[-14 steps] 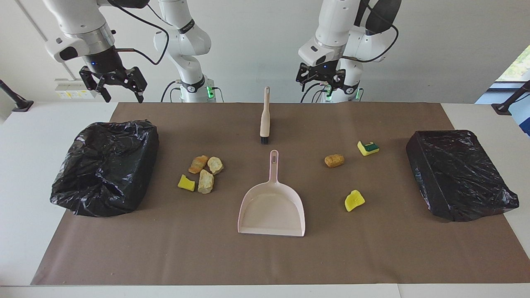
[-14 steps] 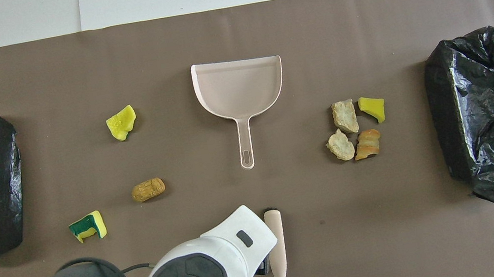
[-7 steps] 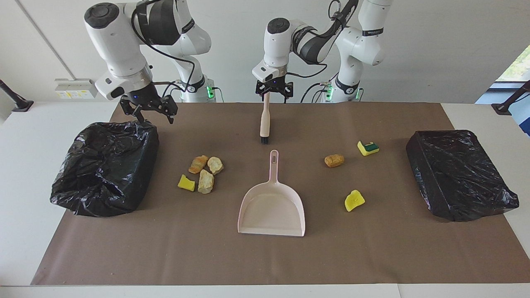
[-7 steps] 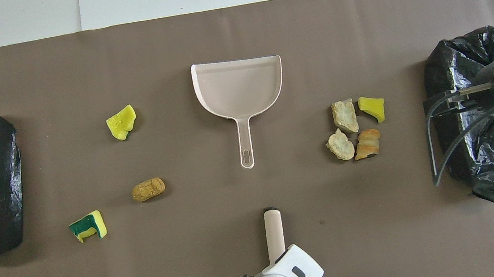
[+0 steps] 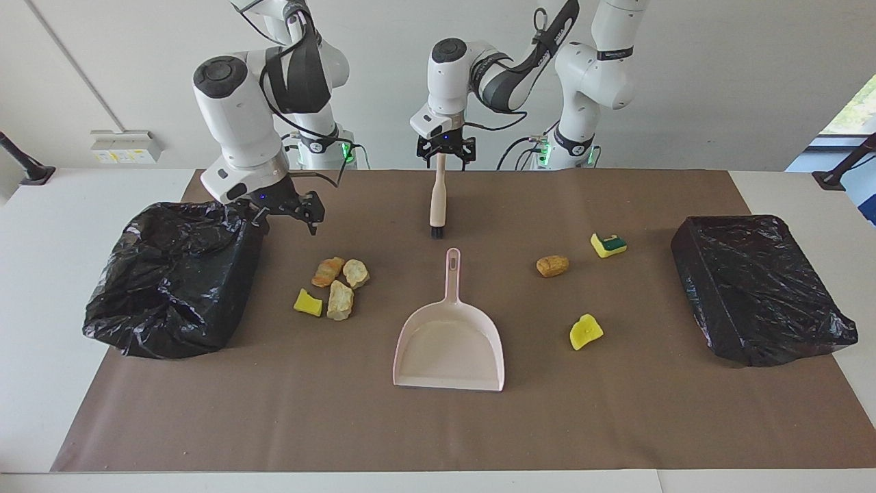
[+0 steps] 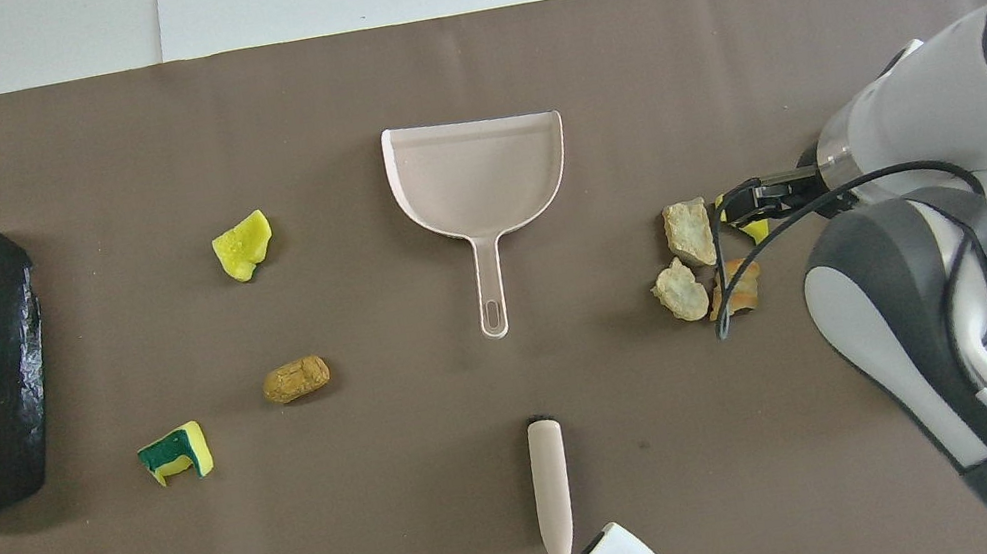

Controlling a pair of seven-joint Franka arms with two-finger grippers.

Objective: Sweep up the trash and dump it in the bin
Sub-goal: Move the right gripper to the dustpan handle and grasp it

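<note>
Note the left gripper spread wide around the brush handle tip; the right gripper, also unclenched, hovers beside the bin.

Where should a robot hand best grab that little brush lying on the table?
Probably the brush by its slim handle end, from above: it lies flat, bristles toward the dustpan, handle toward the robots. The open left gripper hangs over that end.
</note>
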